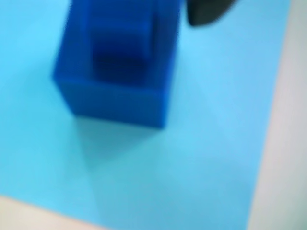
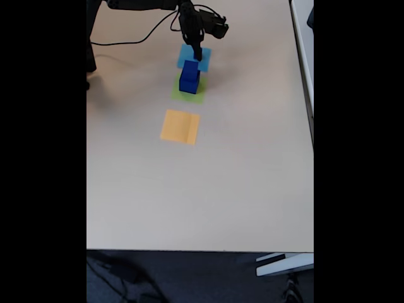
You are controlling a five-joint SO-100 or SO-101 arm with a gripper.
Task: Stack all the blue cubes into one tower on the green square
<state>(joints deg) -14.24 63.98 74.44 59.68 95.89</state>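
In the fixed view a tower of blue cubes (image 2: 189,77) stands on the green square (image 2: 187,95), the smaller cube on top. My gripper (image 2: 197,54) hangs just behind the tower's top, over a light-blue patch (image 2: 184,55). The wrist view is blurred: a blue cube (image 1: 115,91) fills the upper left against the light-blue patch (image 1: 206,143), with a smaller, darker blue shape on its top. One dark finger (image 1: 206,12) shows beside the cube's upper right corner. Whether the fingers grip a cube is unclear.
An orange patch (image 2: 180,126) lies in front of the green square. A black cable (image 2: 126,41) trails left from my gripper. The beige table (image 2: 202,189) stretches bare towards its front edge. In the wrist view, table shows past the light-blue patch's right edge.
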